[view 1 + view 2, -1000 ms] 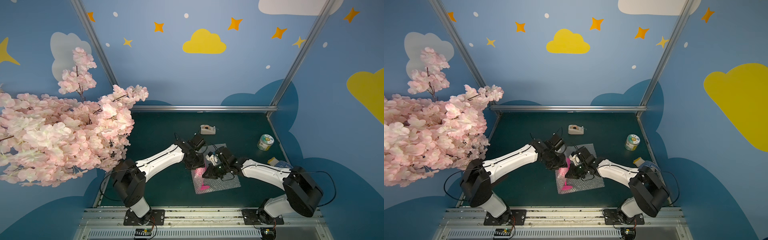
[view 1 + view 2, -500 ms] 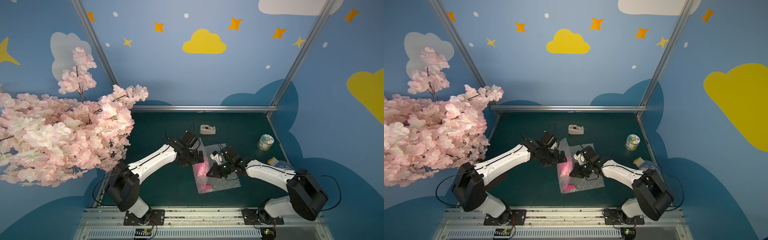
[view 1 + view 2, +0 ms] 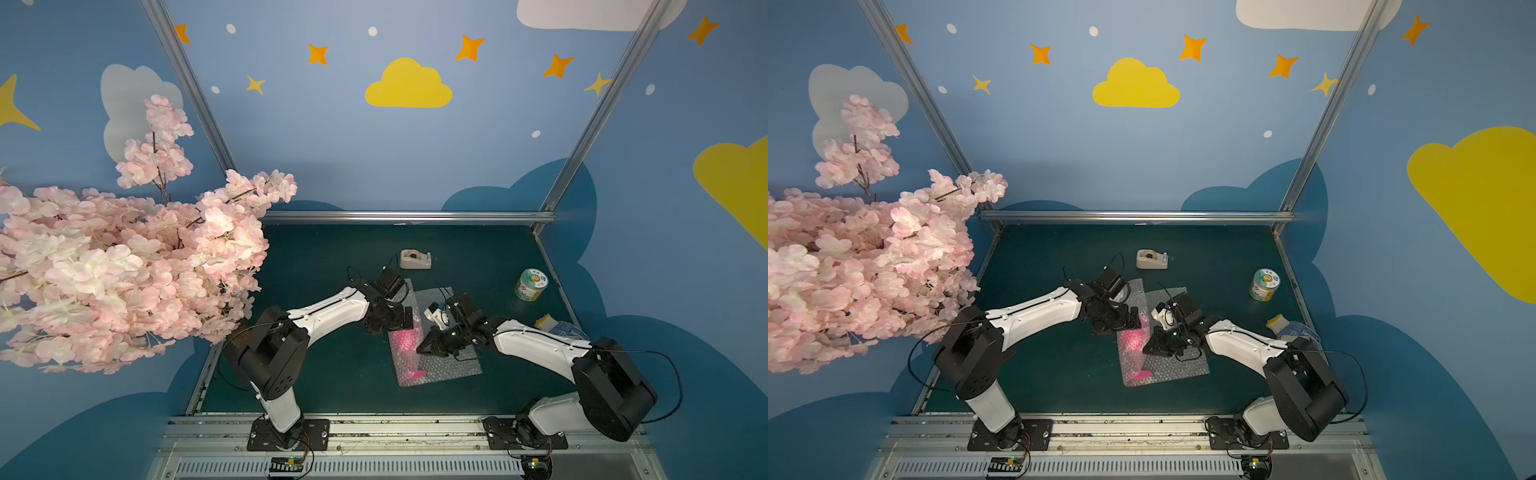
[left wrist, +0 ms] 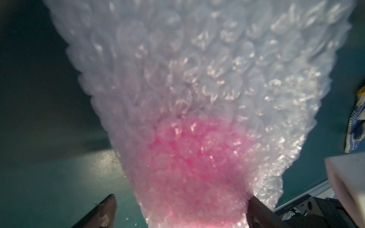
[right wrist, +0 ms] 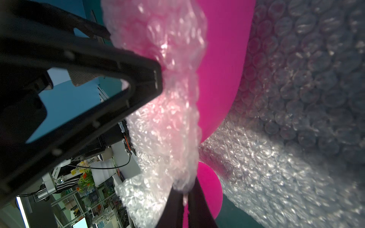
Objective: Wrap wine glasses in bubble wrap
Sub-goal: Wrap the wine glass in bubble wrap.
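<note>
The right gripper (image 5: pixel 184 187) pinches a raised fold of bubble wrap (image 5: pixel 167 122) between nearly closed fingers (image 5: pixel 199 209). Just beyond, the pink goblet (image 5: pixel 223 59) lies on the wrap, its round foot close beside the jaws.

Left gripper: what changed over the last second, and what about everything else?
The left gripper opened wide and let go of the bubble wrap; its jaws now straddle the covered goblet. The right gripper stayed pinched on the wrap's folded edge. The goblet shifted slightly to the right; the tape dispenser and tin did not move.
</note>
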### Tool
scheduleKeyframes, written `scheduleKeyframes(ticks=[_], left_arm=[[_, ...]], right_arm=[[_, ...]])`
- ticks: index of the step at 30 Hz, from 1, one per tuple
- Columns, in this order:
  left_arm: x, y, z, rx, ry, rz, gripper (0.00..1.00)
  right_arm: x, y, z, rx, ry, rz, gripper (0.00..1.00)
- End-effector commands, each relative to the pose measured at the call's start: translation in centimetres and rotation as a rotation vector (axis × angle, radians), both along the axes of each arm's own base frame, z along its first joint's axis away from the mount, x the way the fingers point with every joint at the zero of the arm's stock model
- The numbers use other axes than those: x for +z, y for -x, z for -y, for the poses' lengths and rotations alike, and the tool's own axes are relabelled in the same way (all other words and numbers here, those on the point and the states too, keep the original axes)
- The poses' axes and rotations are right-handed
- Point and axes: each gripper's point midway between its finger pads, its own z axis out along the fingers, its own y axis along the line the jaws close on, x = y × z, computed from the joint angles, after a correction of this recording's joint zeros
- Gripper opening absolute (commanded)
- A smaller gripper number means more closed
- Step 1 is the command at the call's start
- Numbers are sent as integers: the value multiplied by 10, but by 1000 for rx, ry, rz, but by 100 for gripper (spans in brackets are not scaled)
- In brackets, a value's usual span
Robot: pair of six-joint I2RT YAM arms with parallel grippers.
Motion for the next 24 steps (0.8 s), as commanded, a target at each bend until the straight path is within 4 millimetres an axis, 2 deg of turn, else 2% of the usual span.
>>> scheduleKeyframes(ticks=[1, 6, 9, 11, 15, 18, 21, 24], left_arm=[[-6, -3, -2, -6, -34, 17, 99], [-10, -3, -6, -9, -68, 20, 98], [-14, -4, -5, -9, -81, 11, 98], [-15, -4, -5, -6, -89, 8, 97], [-15, -5, -4, -3, -92, 6, 97], [-17, -5, -4, 0, -97, -1, 97], [-17, -4, -4, 2, -95, -5, 97], [-17, -4, -5, 5, -100, -5, 97]], right_arm=[[3, 9, 10, 19, 16, -7, 17], [20, 14, 42, -32, 75, 16, 30], [34, 10, 62, -126, 110, 38, 33], [46, 7, 61, -154, 86, 75, 33], [61, 0, 45, -154, 34, 105, 32], [53, 0, 27, -109, 30, 88, 26], [31, 4, 14, -80, 59, 46, 20], [4, 5, 11, -87, 81, 0, 16]])
